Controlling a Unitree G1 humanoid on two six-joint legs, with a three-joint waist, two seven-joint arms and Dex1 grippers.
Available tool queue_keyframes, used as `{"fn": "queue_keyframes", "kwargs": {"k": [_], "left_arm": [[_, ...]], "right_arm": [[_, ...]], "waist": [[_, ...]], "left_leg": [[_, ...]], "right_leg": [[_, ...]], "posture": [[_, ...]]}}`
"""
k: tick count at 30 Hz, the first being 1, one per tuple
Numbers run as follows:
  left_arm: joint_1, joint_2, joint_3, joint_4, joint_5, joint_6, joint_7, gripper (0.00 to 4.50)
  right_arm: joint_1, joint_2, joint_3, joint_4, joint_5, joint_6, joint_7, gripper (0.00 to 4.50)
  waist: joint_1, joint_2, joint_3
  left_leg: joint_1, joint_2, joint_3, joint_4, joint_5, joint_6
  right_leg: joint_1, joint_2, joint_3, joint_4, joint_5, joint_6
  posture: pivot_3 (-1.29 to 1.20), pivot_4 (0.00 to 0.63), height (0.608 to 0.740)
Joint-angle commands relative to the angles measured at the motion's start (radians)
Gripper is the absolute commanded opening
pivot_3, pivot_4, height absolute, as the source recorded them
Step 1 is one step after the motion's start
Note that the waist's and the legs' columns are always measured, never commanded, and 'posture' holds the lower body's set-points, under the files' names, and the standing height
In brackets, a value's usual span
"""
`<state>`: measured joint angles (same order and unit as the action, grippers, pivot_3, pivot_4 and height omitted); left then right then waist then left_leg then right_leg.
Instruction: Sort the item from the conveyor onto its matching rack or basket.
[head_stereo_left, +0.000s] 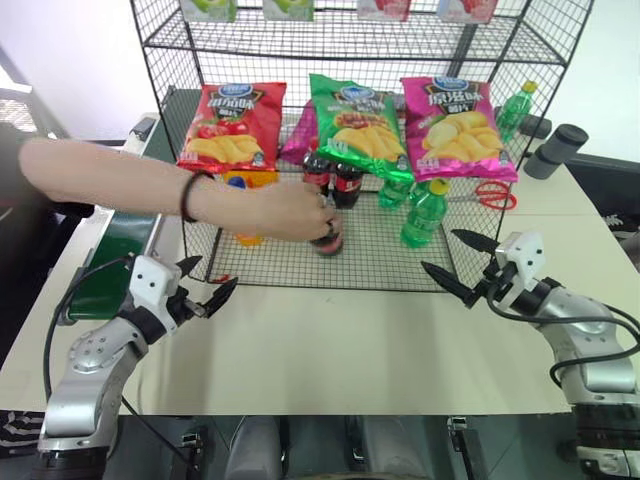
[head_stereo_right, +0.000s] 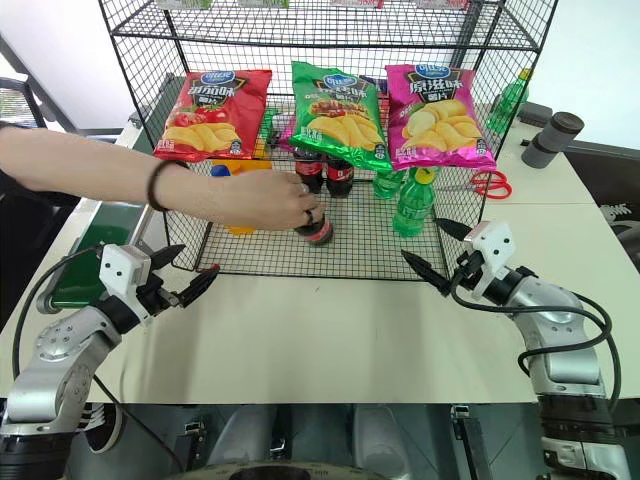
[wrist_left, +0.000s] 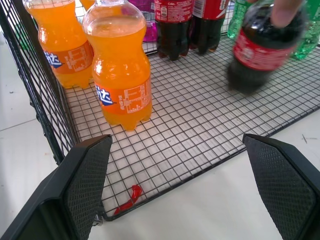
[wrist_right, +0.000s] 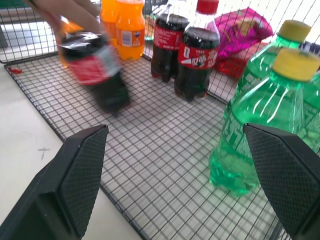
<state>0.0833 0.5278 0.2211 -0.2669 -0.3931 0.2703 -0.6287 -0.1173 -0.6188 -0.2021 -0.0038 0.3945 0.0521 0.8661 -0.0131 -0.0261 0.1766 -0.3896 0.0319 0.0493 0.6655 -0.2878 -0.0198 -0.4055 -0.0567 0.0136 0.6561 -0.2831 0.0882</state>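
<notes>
Cola bottle (head_stereo_left: 331, 238), the item to be sorted, is held tilted over the mesh floor of the rack (head_stereo_left: 300, 272), near the middle of its front edge and apart from the conveyor (head_stereo_left: 105, 270), which runs along the desk's left edge. A person's hand (head_stereo_left: 290, 212) reaches in from the left and covers its cap and shoulder, so we cannot see the cap itself; what shows is a small plastic body of dark brown-black liquid with a red label, blurred and slightly tilted in both wrist views, which we read as a bottle being handled. Two more cola bottles (head_stereo_left: 333, 181) stand upright further back, orange-drink bottles (wrist_left: 120, 75) toward the rack's left side, and green bottles (head_stereo_left: 424, 213) toward its right.

Both arms hover over the bare desk (head_stereo_left: 330, 350) just in front of the rack. The left gripper (head_stereo_left: 205, 292) and the right gripper (head_stereo_left: 452, 264) each stand wide and empty, pointing inward toward the mesh floor.

Risks, as we judge them:
- Contact with the person. Any reach toward the bottle now would cross the forearm and hand; we would wait until the hand is clear.
- Snagging. The fingertips sit close to the front wire edge, and a level advance could catch the grid and shift the rack.
- Toppling. A tilted bottle released on open mesh may fall and roll into its neighbours.
- Wrong target. The two standing colas look alike, and a grasp could land on one of them.
</notes>
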Motion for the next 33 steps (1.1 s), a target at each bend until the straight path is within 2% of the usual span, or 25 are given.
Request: {"fn": "queue_keyframes", "kwargs": {"k": [1, 11, 33], "left_arm": [[0.001, 0.002, 0.029, -0.037, -0.011, -0.019, 0.003, 4.50], [-0.026, -0.003, 0.038, -0.025, -0.037, -0.007, 0.009, 4.50], [-0.057, -0.001, 0.056, 0.010, -0.055, -0.007, -0.005, 4.50]], "right_arm": [[-0.012, 0.002, -0.009, 0.007, 0.001, -0.033, 0.013, 4.49], [-0.048, 0.022, 0.008, 0.033, -0.018, -0.055, 0.009, 4.49], [0.017, 0.052, 0.042, -0.076, -0.007, -0.036, -0.026, 4.49]], "waist": [[0.000, 0.000, 0.000], [-0.002, 0.000, 0.000], [0.000, 0.000, 0.000]], "left_leg": [[0.000, 0.000, 0.000, 0.000, 0.000, 0.000], [0.000, 0.000, 0.000, 0.000, 0.000, 0.000], [0.000, 0.000, 0.000, 0.000, 0.000, 0.000]], "right_leg": [[0.000, 0.000, 0.000, 0.000, 0.000, 0.000], [0.000, 0.000, 0.000, 0.000, 0.000, 0.000], [0.000, 0.000, 0.000, 0.000, 0.000, 0.000]], "posture": [[0.00, 0.150, 0.740], [0.00, 0.150, 0.740], [0.00, 0.150, 0.740]]}}
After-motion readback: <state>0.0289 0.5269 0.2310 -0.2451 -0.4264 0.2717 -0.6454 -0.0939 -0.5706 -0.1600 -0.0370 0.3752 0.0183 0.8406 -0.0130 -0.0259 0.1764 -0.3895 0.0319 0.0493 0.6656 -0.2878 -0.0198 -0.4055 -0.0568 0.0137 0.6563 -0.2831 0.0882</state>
